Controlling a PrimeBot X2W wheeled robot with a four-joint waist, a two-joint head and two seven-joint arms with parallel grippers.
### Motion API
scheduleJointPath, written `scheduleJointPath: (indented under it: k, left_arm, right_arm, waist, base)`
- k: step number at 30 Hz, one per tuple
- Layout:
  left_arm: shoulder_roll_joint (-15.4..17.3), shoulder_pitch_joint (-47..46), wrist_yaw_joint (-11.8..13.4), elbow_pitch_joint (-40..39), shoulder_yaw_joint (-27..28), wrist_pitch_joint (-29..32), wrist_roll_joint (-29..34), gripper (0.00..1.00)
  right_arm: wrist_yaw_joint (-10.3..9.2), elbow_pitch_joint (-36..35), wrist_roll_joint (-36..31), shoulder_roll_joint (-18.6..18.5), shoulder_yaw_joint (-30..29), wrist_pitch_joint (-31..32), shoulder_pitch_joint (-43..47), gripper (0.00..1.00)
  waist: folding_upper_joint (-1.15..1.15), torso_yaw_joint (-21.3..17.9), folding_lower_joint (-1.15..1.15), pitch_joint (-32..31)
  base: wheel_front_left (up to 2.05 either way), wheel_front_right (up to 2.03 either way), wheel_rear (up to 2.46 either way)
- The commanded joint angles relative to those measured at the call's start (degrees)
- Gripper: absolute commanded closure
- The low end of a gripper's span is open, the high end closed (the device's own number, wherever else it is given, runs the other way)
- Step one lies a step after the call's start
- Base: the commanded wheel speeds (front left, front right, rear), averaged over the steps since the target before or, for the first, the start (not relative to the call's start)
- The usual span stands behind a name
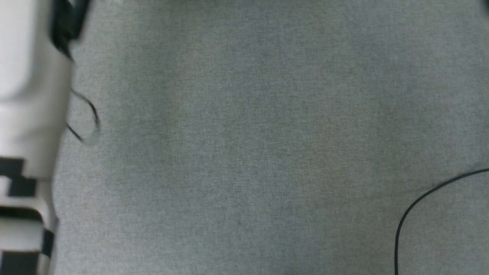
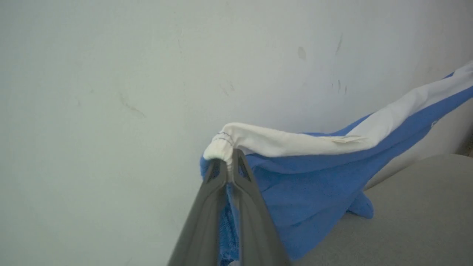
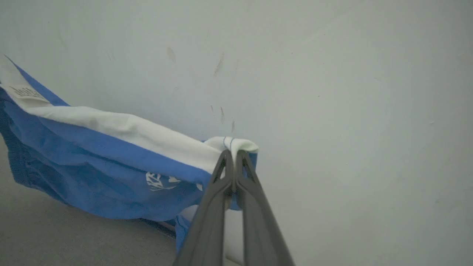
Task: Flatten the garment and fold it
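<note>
Left gripper [image 2: 227,162] clamped tight on a bunched white end of the garment [image 2: 306,192]. Right gripper [image 3: 233,155] pinched closed on the opposite white end. Garment is strung between them in front of a pale wall [image 2: 111,74], white stripe [image 3: 122,127] on top, blue body sagging to the grey worktop [image 2: 414,221]. White print [image 3: 159,181] shows on the right wrist view. Head view: pale forearm [image 1: 30,95], black cable [image 1: 420,198].

The grey cloth-covered surface [image 1: 267,152] carries one thin black cable [image 1: 416,202], lying in a curve. A low fold of the blue shorts [image 2: 306,184] touches it too.
</note>
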Motion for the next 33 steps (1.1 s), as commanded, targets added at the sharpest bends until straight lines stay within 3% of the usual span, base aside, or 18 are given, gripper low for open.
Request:
scheduleJointPath:
  k: [1, 9, 15, 27, 33]
  left_arm:
    - [-0.22, 2.36, -0.34, 1.07, -0.74, -0.84, 0.13, 1.00]
    - [-2.15, 19.43, -0.69, 6.17, -6.53, -5.27, -1.20, 1.00]
    - [-2.67, 31.89, -0.78, 6.05, -9.12, -6.64, -3.56, 1.00]
    - [-0.69, 49.76, 0.18, -2.07, -13.47, -4.12, -5.01, 1.00]
    - [1.87, 57.57, 3.04, -8.68, -13.58, -2.90, -5.99, 1.00]
  right_arm:
    - [-0.12, 0.88, 0.58, 0.01, 0.93, -0.57, 2.16, 1.00]
    - [-0.12, 4.45, 7.03, -1.90, 6.59, -2.11, 16.73, 1.00]
    - [-0.12, 1.37, 13.63, -6.07, 10.82, -1.31, 29.52, 1.00]
    - [-0.12, -8.79, 23.42, -15.88, 15.12, 7.53, 48.13, 1.00]
    - [-0.12, -13.49, 26.40, -20.47, 13.53, 13.01, 55.70, 1.00]
  waist:
    - [0.00, 0.38, -0.01, -0.58]
    - [0.00, 1.63, -0.01, -7.24]
    - [0.00, 2.20, -0.01, -14.18]
    - [0.00, 2.86, -0.01, -24.10]
    - [0.00, 3.64, -0.01, -27.12]
  base:
    - [0.00, 0.00, 0.00]
    - [0.00, 0.00, 0.00]
    - [0.00, 0.00, 0.00]
    - [0.00, 0.00, 0.00]
    - [0.00, 0.00, 0.00]
